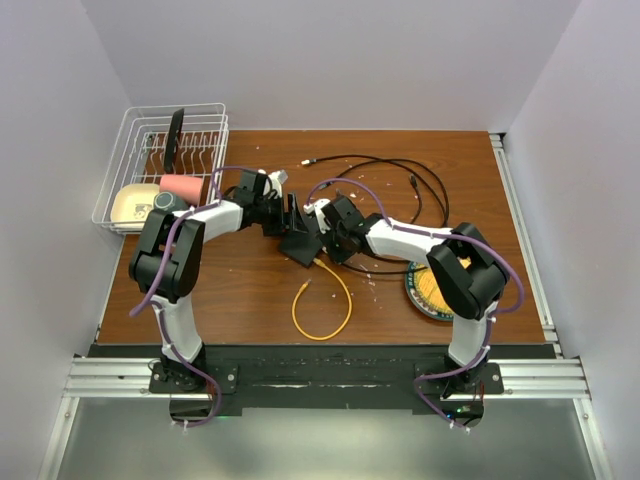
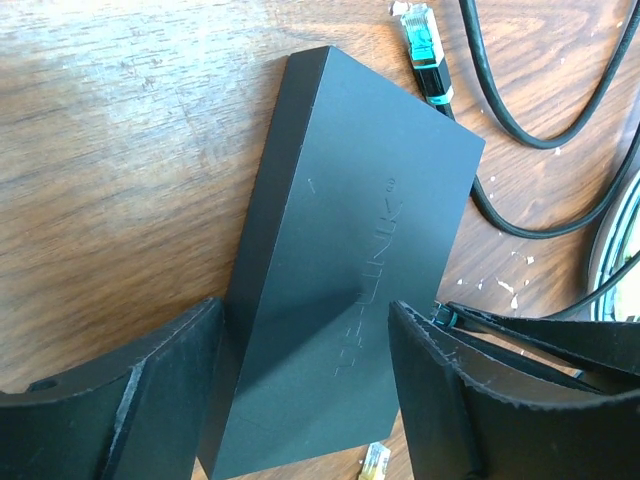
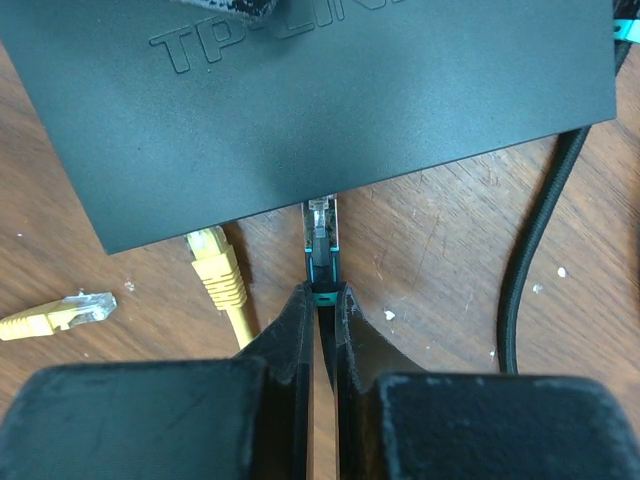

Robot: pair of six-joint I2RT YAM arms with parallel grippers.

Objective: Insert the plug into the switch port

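Observation:
The matte-black switch [image 2: 350, 230] lies on the wooden table; in the top view it [image 1: 300, 248] sits between my two grippers. My left gripper [image 2: 305, 310] is at its near end, one finger beside a long side, the other over the top face. My right gripper [image 3: 323, 292] is shut on a black-and-teal plug [image 3: 321, 255]. The plug's clear tip reaches the switch's socket edge [image 3: 320, 205] and is partly hidden under it. A yellow plug [image 3: 213, 262] points into the same edge just to the left.
A yellow cable [image 1: 322, 305] loops in front of the switch, with a loose yellow end [image 3: 75, 310]. Black cables [image 1: 400, 180] lie behind and right, one with a teal plug [image 2: 425, 45]. A yellow-and-dark plate [image 1: 432, 290] sits right. A wire rack [image 1: 165, 165] stands back left.

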